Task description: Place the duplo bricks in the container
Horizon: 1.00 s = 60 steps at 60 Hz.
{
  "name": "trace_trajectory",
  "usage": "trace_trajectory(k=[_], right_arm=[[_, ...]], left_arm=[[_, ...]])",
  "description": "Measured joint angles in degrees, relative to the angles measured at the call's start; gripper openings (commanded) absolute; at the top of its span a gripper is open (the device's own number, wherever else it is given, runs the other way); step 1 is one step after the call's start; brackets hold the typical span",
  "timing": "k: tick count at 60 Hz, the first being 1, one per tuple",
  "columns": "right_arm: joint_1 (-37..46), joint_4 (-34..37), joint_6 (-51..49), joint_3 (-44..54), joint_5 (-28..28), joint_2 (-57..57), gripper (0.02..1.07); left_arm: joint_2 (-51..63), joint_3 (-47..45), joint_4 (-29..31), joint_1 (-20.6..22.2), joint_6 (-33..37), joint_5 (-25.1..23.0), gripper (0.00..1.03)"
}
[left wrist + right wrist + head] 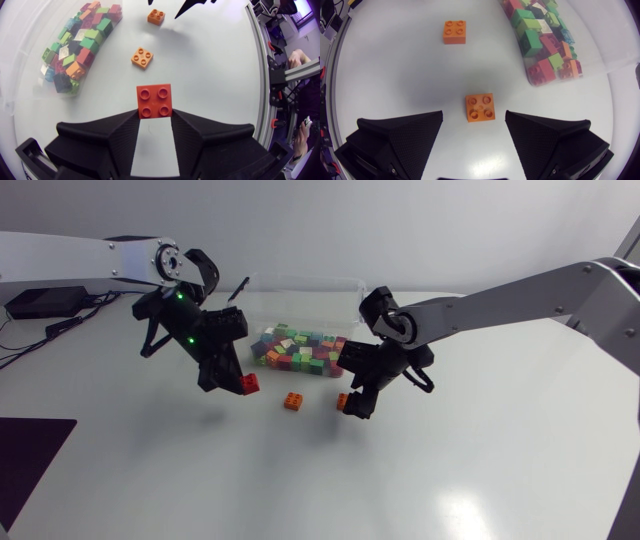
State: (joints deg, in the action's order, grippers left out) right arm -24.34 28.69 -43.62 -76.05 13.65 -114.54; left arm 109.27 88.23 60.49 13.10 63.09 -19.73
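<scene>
1. Red brick (pixel 155 101) clamped in the left gripper (pixel 240 384), left of centre.
2. Right gripper (pixel 474 116) gapes wide, straddling an orange brick (pixel 480 107) on the table (pixel 460 460).
3. Container (pixel 300 281), upper centre, holds many bricks (pixel 300 352).

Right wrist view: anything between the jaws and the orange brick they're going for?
Nothing visible. The near orange brick lies on bare table between the tips of the right gripper's open jaws, untouched. The other orange brick and the container sit further ahead, clear of it.
</scene>
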Motion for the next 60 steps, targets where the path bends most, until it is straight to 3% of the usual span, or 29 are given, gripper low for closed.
trace_trajectory(k=[2,6,15,22,28,34,60], right_arm=[[0.0,0.2,-0.2,-0.8,-0.1,-0.9,0.92],[0.0,0.8,-0.4,-1.9,-0.5,-2.2,0.79],[0.0,3.0,-1.7,-4.7,-1.1,-4.5,0.61],[-0.2,4.0,-1.9,-5.9,-1.1,-5.1,0.61],[-0.9,4.4,-2.1,-6.8,-1.4,-6.1,0.38],[-1.6,4.5,-2.8,-7.4,-1.6,-6.7,0.32],[-0.7,7.4,-3.0,-3.1,-3.0,0.5,0.32]], left_arm=[[-0.7,0.5,1.1,0.0,0.0,-0.2,0.28],[-2.1,2.2,1.6,0.0,0.0,-1.0,0.28],[-3.9,7.5,3.0,0.0,-0.1,-2.1,0.28],[-4.0,11.3,3.6,0.0,-0.6,-2.8,0.28],[-3.3,15.7,4.2,0.0,-2.2,-3.7,0.28],[-0.8,21.5,4.4,0.0,-4.7,-4.8,0.28],[18.0,46.4,4.5,-0.9,-16.5,-6.8,0.28]])
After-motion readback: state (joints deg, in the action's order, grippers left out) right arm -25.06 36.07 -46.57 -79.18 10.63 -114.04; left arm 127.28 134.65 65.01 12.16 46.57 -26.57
